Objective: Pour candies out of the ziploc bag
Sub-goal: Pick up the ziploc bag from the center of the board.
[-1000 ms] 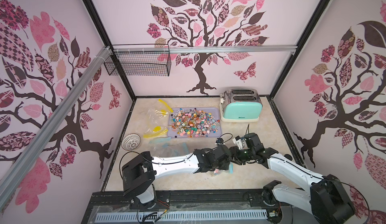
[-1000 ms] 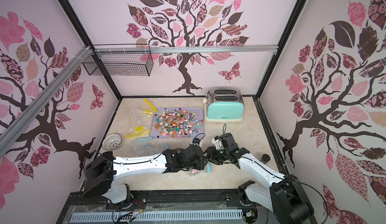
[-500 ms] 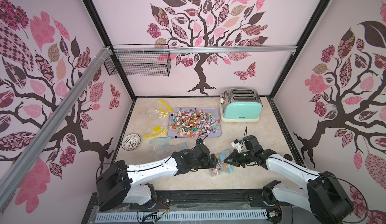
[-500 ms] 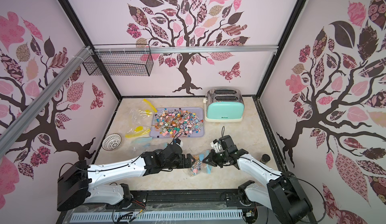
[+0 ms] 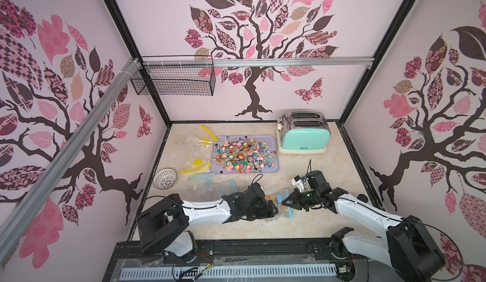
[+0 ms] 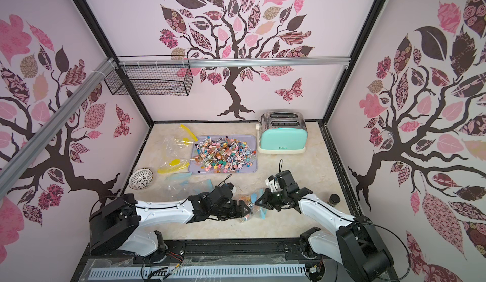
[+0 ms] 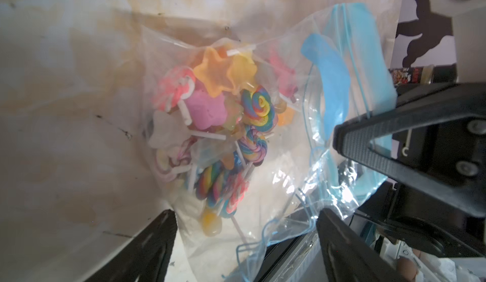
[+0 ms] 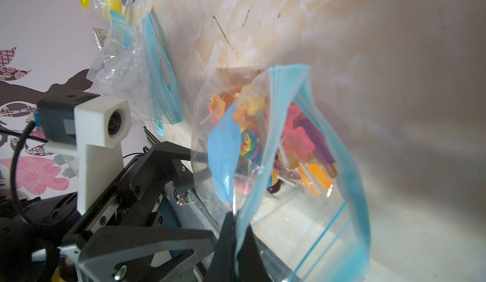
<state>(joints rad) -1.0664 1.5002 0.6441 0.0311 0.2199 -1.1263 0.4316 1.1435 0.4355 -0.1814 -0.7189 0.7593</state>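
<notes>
The ziploc bag (image 8: 302,215) sits low at the front of the table (image 5: 302,167), between both arms; the right gripper (image 8: 234,215) is pinched tight on its blue zip strip; the left gripper (image 7: 246,215) stands open astride the bag's lower end. With a one-sided hold the film could slip or twist, spilling the candies (image 7: 210,110) short of the tray (image 5: 271,138). The toaster (image 5: 302,136) is well clear; empty bags (image 5: 210,186) lie towards the tray and might snag; the bowl (image 5: 165,178) and jar (image 6: 334,199) sit aside.
</notes>
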